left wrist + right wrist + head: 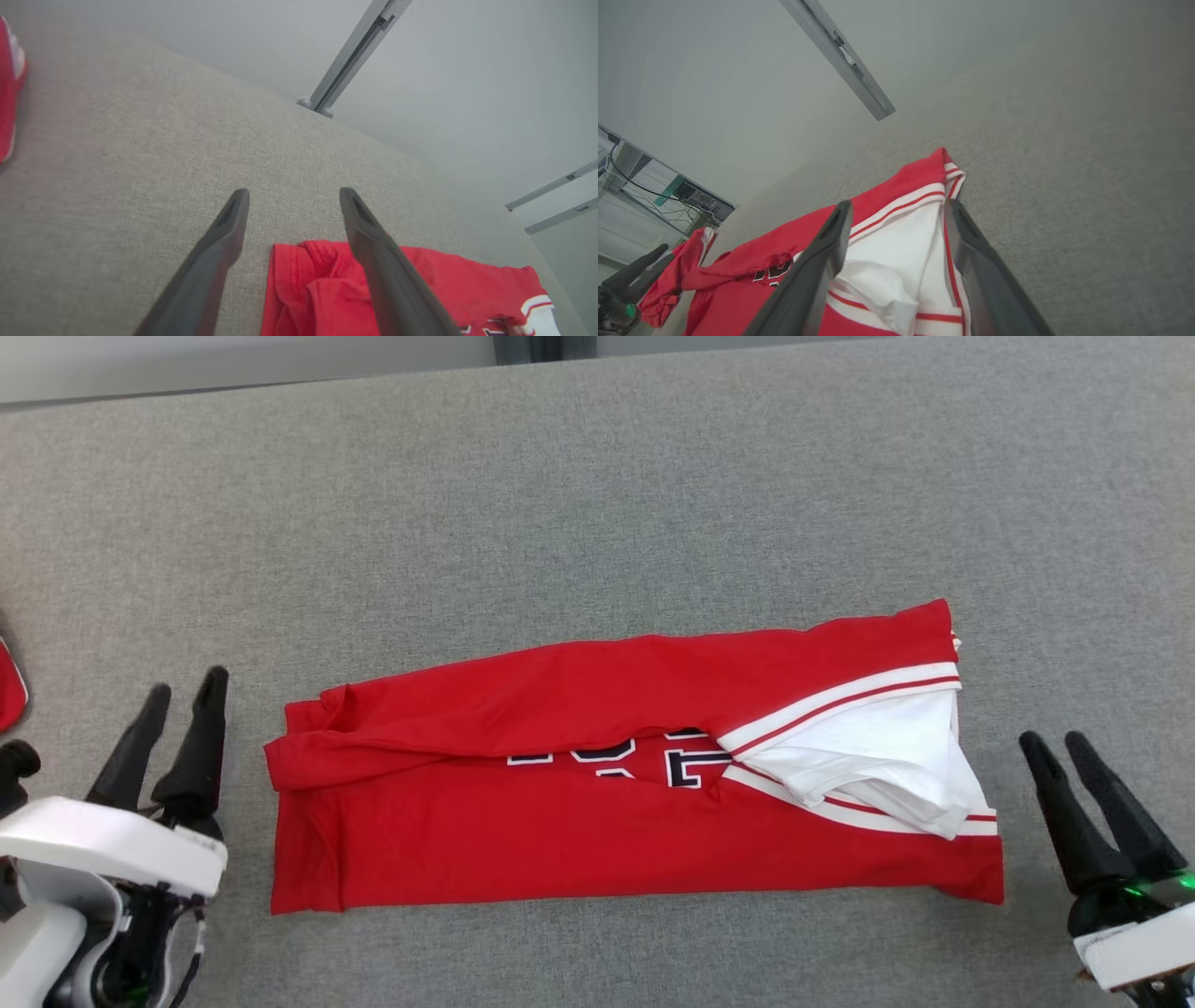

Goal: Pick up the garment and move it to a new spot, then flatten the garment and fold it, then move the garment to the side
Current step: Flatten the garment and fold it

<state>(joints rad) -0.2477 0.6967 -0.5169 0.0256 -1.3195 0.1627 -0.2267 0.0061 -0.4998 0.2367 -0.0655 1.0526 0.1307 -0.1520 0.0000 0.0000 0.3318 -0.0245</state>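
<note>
The garment (pixel 597 784) is a red jersey with white-and-red trim and dark lettering, folded into a long band across the grey table. My left gripper (pixel 187 683) stands open just off its left end, holding nothing. Off the right end my right gripper (pixel 1053 739) is open too, near the turned-out white lining. In the left wrist view the open fingers (pixel 294 191) hover over bare table, with the garment's (pixel 444 275) crumpled end beneath the right one. In the right wrist view the gripper (pixel 899 204) is spread above the garment's (pixel 896 252) white part, apart from it.
Another red cloth item (pixel 9 686) lies at the table's far left edge, also in the left wrist view as red cloth (pixel 9 93). The grey table (pixel 597 504) stretches wide behind the garment. A metal post (pixel 345 60) stands beyond the far edge.
</note>
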